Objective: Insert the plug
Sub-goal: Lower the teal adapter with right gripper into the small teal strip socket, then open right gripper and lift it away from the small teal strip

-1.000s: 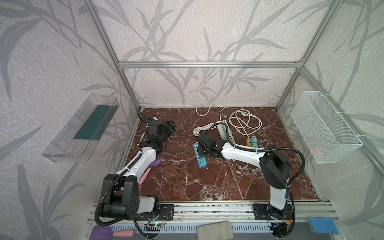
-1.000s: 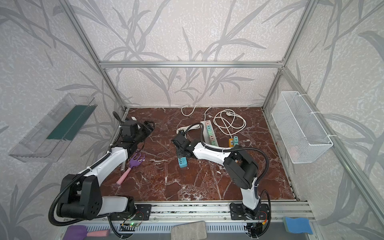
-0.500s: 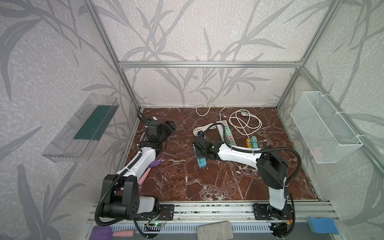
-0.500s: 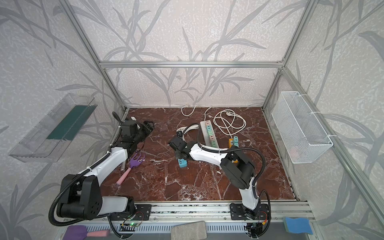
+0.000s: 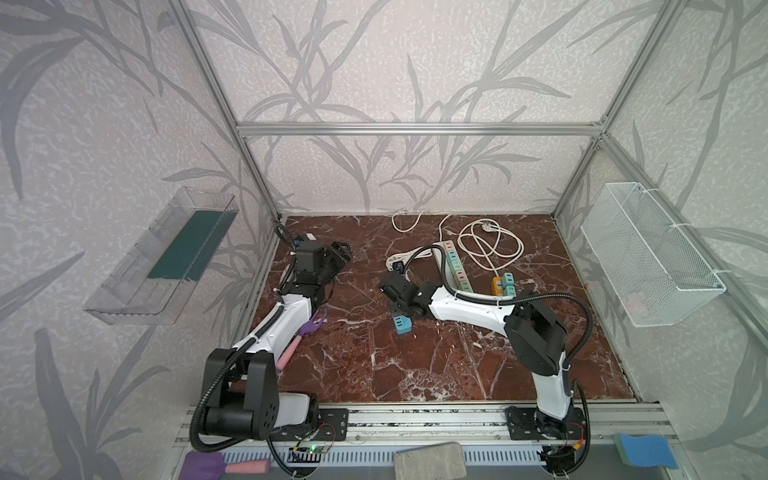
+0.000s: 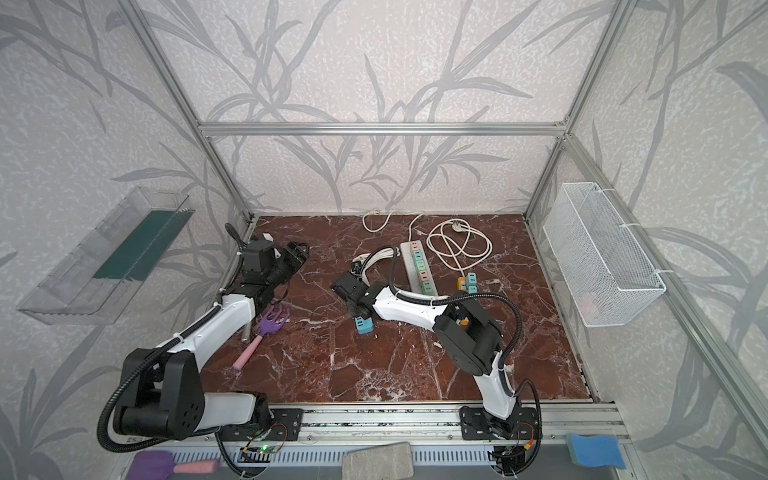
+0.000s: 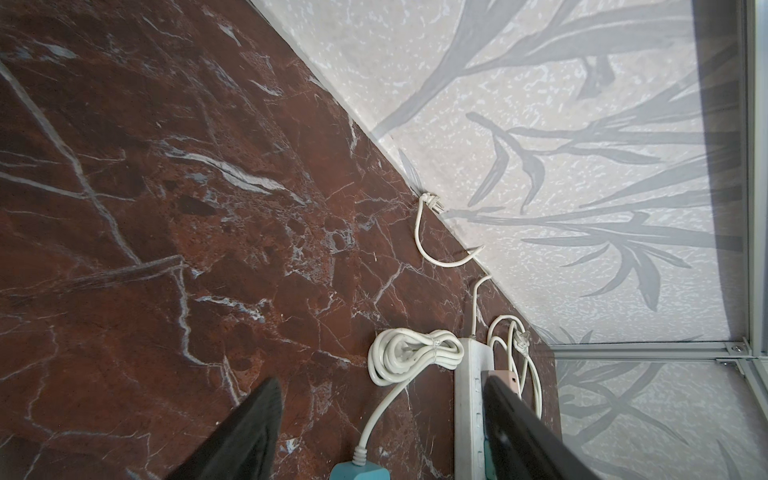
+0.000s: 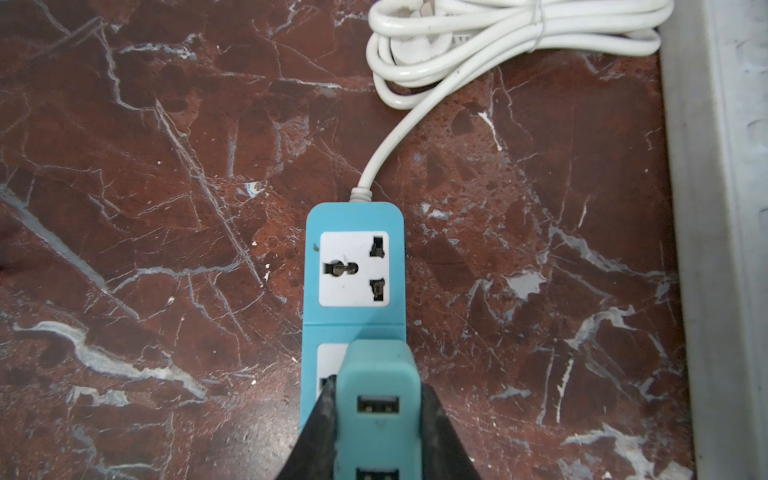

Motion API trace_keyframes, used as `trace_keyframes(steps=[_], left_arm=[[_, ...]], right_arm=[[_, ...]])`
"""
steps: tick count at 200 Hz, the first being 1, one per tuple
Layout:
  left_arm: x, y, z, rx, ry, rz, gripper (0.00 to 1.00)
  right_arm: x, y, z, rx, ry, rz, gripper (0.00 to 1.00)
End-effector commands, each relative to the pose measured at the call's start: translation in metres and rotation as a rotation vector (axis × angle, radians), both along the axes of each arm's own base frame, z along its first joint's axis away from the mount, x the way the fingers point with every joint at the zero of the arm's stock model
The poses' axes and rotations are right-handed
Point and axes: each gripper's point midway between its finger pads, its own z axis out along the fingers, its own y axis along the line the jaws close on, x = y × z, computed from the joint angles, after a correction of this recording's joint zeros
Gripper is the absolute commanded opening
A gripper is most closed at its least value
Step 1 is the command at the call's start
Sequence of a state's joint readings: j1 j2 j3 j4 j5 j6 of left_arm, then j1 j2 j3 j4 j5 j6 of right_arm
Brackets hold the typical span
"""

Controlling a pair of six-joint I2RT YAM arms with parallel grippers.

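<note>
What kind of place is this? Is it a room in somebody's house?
Probably not. It looks like a robot test booth: a left arm and right arm bolted to a metal rail, an aluminium frame around wallpapered panels, and a white power strip on the floor.

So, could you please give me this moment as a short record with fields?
right gripper: shut on the teal adapter
adapter position: over the second socket of the blue power strip; whether it is seated cannot be told
free socket: empty, at the end where the white cord enters
left gripper: open, holding nothing
also on the floor: long white strip, purple rake
</note>
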State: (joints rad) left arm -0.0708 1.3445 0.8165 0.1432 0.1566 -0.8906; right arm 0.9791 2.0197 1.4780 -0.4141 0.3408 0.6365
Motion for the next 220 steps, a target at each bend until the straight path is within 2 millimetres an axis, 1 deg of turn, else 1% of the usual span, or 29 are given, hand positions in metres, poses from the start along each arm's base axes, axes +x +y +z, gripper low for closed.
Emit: trace_keyframes(steps=[1,6,26,41,56,77,104,151,185,193,203,220], left_arm=[[0.003,0.001,0.009,-0.006,-0.027,0.001,0.76],[0.003,0.002,0.009,-0.005,-0.029,0.002,0.76],[0.003,0.002,0.012,-0.004,-0.036,0.000,0.76],[0.003,0.002,0.011,-0.005,-0.035,0.001,0.76],[0.003,0.001,0.009,-0.013,-0.030,-0.001,0.76],[0.003,0.001,0.006,-0.017,-0.025,-0.001,0.76],[0.004,0.001,0.008,-0.014,-0.031,0.000,0.76],[0.005,0.000,0.008,-0.017,-0.033,-0.008,0.76],[0.005,0.000,0.009,-0.017,-0.038,-0.010,0.76],[0.005,-0.001,0.008,-0.018,-0.036,-0.010,0.76],[0.005,-0.001,0.008,-0.021,-0.034,-0.011,0.76],[0.006,-0.003,0.005,-0.034,-0.030,-0.018,0.76]], right_arm=[[-0.027,-0.017,-0.054,-0.124,0.153,0.004,0.14],[-0.026,-0.015,-0.052,-0.122,0.150,0.008,0.19],[-0.023,-0.004,-0.037,-0.104,0.126,0.021,0.23],[-0.020,-0.001,-0.028,-0.089,0.111,0.023,0.29],[-0.017,0.000,-0.020,-0.079,0.095,0.020,0.31],[-0.015,0.001,-0.009,-0.060,0.077,0.022,0.38],[-0.013,0.005,0.003,-0.035,0.057,0.023,0.47],[-0.008,0.004,0.029,-0.022,-0.012,0.052,0.57],[-0.007,0.000,0.054,-0.009,-0.064,0.086,0.63],[-0.007,-0.004,0.060,-0.018,-0.080,0.088,0.65],[-0.006,-0.012,0.067,-0.032,-0.102,0.079,0.70],[-0.003,-0.033,0.079,-0.038,-0.126,0.057,0.72]])
